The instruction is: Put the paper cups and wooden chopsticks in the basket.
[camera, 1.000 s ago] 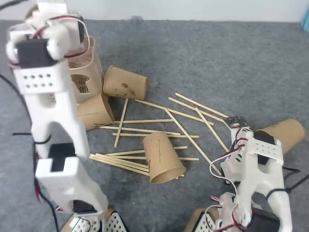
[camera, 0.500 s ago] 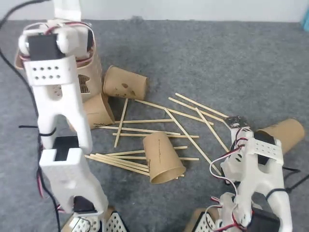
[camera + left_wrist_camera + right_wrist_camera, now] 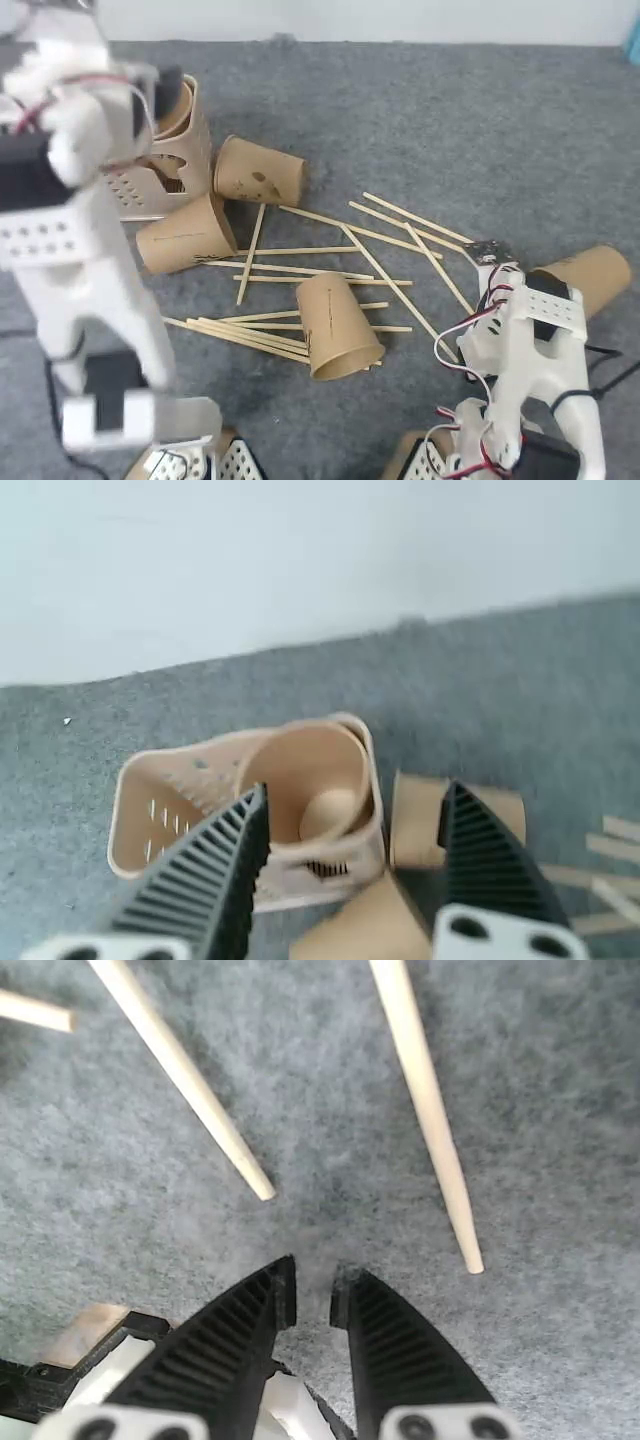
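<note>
The tan slotted basket (image 3: 150,190) lies at the back left with one paper cup (image 3: 310,780) inside it. My left gripper (image 3: 350,870) hangs open and empty above and in front of the basket. Three more brown cups lie on their sides: one beside the basket (image 3: 258,172), one in front of it (image 3: 185,235), and one in the middle (image 3: 338,325) on top of the chopsticks. Another cup (image 3: 585,275) lies at the far right beside the right arm (image 3: 525,330). Wooden chopsticks (image 3: 300,270) are scattered across the middle. My right gripper (image 3: 310,1290) is shut and empty just above the carpet, near two chopstick ends (image 3: 425,1110).
Grey carpet (image 3: 450,120) covers the table, with open room at the back right. A pale wall (image 3: 300,550) runs behind the basket. The left arm's big white links (image 3: 70,260) stand over the left side, and both arm bases (image 3: 200,460) sit at the front edge.
The left arm has pulled up and back from the basket, uncovering it with a cup inside. The right arm has stayed still.
</note>
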Motion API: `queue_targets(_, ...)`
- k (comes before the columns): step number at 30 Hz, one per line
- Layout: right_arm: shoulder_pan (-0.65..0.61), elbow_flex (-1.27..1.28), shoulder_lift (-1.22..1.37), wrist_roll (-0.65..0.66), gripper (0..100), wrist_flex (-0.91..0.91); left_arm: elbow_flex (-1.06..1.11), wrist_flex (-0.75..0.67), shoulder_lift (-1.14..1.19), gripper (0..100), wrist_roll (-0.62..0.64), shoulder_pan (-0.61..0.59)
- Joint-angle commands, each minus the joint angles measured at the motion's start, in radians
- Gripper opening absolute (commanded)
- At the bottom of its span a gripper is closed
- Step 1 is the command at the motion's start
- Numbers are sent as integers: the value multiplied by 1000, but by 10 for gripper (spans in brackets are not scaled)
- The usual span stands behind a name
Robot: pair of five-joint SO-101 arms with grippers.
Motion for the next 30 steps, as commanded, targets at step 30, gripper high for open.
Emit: queue_targets(30, -4, -2, -31, 17, 69, -7, 1426, -683, -334, 13, 35, 308)
